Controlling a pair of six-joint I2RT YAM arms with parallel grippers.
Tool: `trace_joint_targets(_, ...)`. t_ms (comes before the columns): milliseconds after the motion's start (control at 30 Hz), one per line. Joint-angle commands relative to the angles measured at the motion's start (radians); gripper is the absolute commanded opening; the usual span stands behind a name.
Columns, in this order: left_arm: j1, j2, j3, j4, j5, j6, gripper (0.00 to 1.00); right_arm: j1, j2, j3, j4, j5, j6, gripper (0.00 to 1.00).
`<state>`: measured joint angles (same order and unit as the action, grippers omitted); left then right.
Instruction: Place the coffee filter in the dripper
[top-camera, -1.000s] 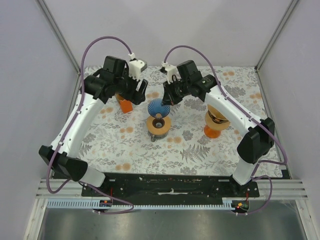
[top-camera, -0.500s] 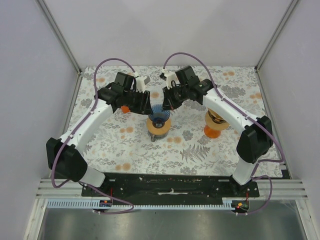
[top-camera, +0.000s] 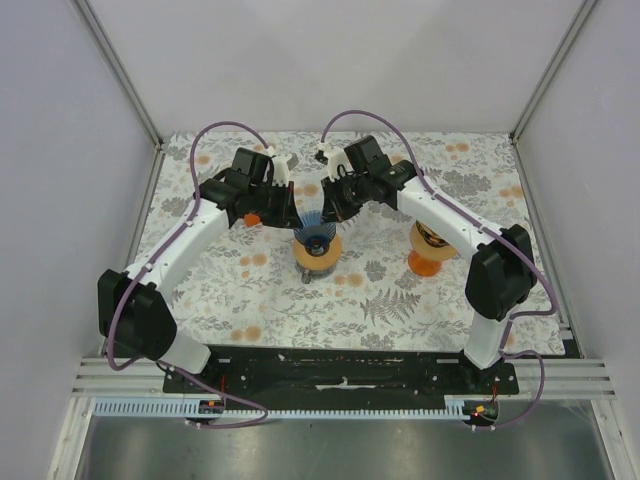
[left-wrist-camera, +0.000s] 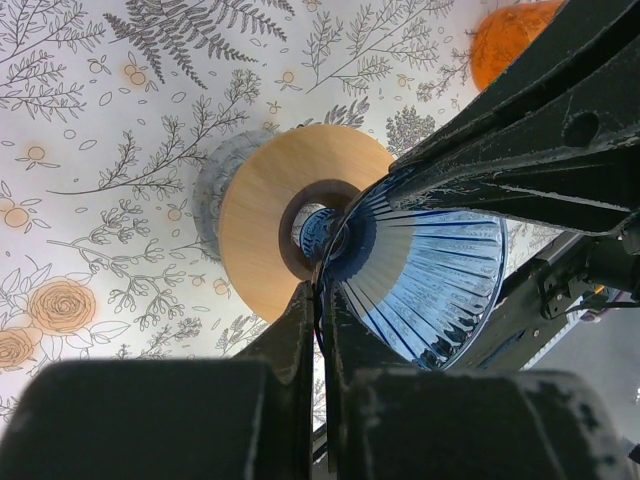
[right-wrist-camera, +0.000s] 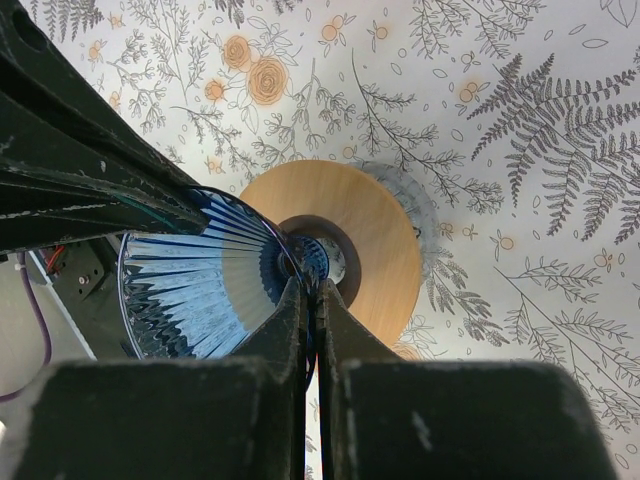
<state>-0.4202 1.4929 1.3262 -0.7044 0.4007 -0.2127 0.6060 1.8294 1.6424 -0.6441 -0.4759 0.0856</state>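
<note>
The coffee filter is a blue, shiny, fluted cone. Its tip points into the hole of the dripper, a round wooden ring on a clear base at the table's middle. My left gripper is shut on the cone's left rim, and my right gripper is shut on its right rim. In the left wrist view the fingertips of my left gripper pinch the wall of the filter above the ring. The right wrist view shows my right gripper pinching the filter over the ring.
An orange stand with a tan wooden ring on top stands right of the dripper, under the right forearm. A small orange object sits partly hidden behind the left wrist. Metal frame posts and grey walls close in the flowered tablecloth.
My left arm swung right to the filter and its jaws closed on the rim. My right arm lowered the filter toward the wooden ring.
</note>
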Motion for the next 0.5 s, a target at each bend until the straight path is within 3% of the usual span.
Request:
trace_joint_targets(0,-0.006,0.009,-0.013,0.029,0.036,-0.002,0.02,-0.003,0.013,-0.009,0.041,0.005,-0.007,0.0)
trace_joint_targets(467,-0.011,0.055,-0.143,0.103,0.038,0.036,0.02,-0.003,0.05,-0.118,0.099,0.069,-0.035,0.0)
